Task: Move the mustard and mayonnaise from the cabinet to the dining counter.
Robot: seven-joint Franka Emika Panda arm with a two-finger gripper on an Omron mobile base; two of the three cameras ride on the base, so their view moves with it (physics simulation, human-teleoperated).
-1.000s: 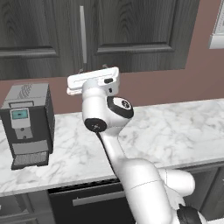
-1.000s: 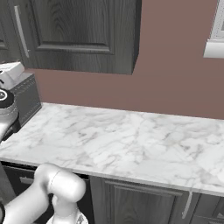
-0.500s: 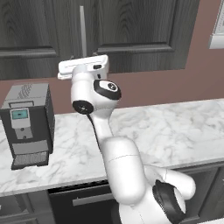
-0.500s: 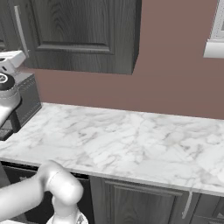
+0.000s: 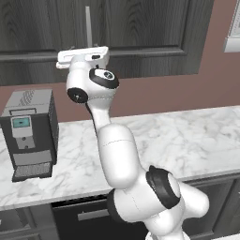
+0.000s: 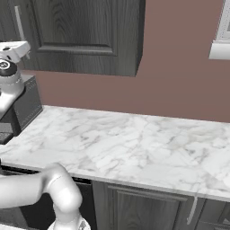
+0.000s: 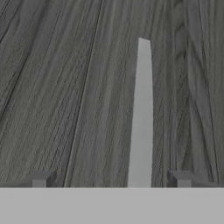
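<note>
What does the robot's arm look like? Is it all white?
Mostly white. The arm is made of smooth, rounded, glossy segments, with dark grey-black rings and caps at the joints. One round dark cap near the top has a small pale mark on it. The hand is a flat white block. Its fingers are small, square-ended and dark grey. No cables show.

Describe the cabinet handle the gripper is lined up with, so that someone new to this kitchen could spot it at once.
Start at the dark grey wood-grain cabinet on the wall above the marble worktop and coffee machine. On its door, just above the arm's hand, runs a vertical steel bar handle. It is the pale strip between the open gripper fingertips.
</note>
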